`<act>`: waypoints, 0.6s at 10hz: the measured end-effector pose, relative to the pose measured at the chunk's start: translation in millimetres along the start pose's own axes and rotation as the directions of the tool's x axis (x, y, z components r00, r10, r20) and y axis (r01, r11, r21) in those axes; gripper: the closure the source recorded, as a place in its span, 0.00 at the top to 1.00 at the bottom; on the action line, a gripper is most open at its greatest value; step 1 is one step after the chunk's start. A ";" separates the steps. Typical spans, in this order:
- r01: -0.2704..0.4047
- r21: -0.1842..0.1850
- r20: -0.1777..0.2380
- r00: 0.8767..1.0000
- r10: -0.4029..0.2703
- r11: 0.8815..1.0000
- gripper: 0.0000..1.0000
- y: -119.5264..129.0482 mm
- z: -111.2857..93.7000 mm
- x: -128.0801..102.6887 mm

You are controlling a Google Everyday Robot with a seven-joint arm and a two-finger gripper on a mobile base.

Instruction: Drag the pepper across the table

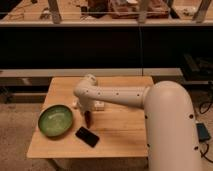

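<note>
The white arm (117, 95) reaches from the bulky white body at the right across the light wooden surface (125, 125) and bends down near its middle-left part. The pincer (88, 111) hangs at the end of that bend, pointing down at the planks, just right of the green bowl (55, 120) and just above the black phone (87, 136). Whether it is released or clenched cannot be told from this view

The pepper (88, 119) shows as a small, slim, dark red shape right beneath the pincer, standing more or less upright, its lower end near or on the planks. Whether the pincer actually grips it cannot be told

The bowl sits near the left edge of the surface, apart from the pepper. The phone lies flat and slanted toward the front edge, between bowl and arm, close to the pepper but not touching it. A small white object (99, 105) rests on the wood just behind the arm's downward bend. A long dark bench (75, 73) runs behind the far edge of the surface
</note>
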 end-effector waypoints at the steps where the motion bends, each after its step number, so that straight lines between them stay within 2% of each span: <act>1: 0.007 0.000 -0.005 1.000 -0.007 1.000 0.00 -2.5 -1.0 7.7; 6: 0.045 -0.008 -0.014 0.999 -0.045 0.999 0.00 -14.1 3.9 40.8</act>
